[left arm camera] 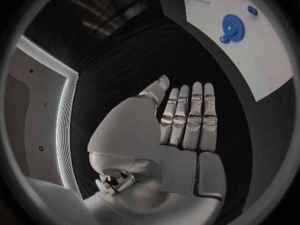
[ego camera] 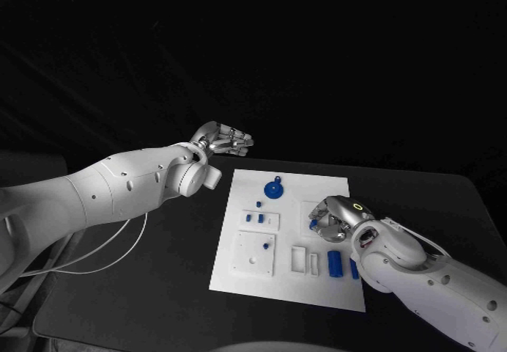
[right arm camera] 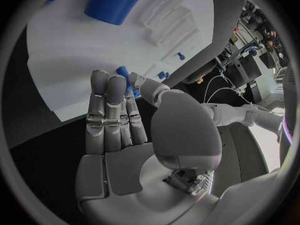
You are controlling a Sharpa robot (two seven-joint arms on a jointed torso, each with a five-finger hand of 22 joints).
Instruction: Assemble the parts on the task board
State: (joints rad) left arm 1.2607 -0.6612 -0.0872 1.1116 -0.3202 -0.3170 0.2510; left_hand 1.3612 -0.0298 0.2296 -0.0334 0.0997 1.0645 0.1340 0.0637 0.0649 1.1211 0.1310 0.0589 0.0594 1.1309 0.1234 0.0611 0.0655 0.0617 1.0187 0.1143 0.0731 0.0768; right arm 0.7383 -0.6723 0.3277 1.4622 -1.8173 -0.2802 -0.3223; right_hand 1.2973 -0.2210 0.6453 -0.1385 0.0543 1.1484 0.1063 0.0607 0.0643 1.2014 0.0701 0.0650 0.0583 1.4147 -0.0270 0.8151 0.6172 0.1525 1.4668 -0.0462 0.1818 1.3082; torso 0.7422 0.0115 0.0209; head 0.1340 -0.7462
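A: How should the step in hand be done well?

B: A small blue part (right arm camera: pixel 125 76) appears to be pinched at the fingertips of the right hand (ego camera: pixel 332 218), which is held over the right half of the task board (ego camera: pixel 245 275). Its matching seat should be found first, then the part lowered squarely and pressed only once it is lined up. Which seat is meant cannot be told.

A: And the left hand?

B: The left hand (ego camera: pixel 224 138) is held off the board's far left corner, beyond the desk's far edge, fingers straight and side by side, with nothing in it.

A: Where are the other parts?

B: A blue gear (ego camera: pixel 274 191) is seen near the board's far edge, small blue pegs (ego camera: pixel 255 217) below it, and a blue cylinder (ego camera: pixel 335 263) near the front.

A: The surface and room?

B: The desk is black and matte; the background is dark.
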